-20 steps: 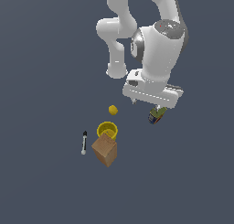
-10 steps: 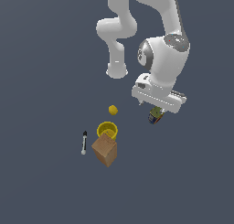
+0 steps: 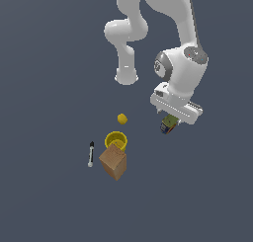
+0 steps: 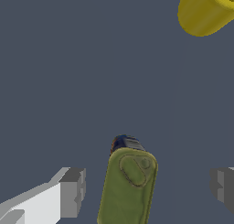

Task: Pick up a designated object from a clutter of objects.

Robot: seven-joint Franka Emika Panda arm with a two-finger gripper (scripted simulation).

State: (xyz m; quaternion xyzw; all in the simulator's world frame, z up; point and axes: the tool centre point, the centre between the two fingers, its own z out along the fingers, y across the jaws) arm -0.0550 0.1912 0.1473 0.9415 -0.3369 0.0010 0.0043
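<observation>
— Plain grey counter (image 3: 44, 48). Where is the can?

— The can (image 4: 128, 184) sits below my jaws, which are spread wide, untouched, so I must lower before I close; yellow cup (image 4: 205, 10) at one o'clock.

Glossy white arm (image 3: 148, 19) of rounded, tube-like links with bulbous joints. Grey disc set into the wrist joint. Boxy white gripper (image 4: 146, 186) ending in square grey fingers (image 4: 72, 191).
</observation>
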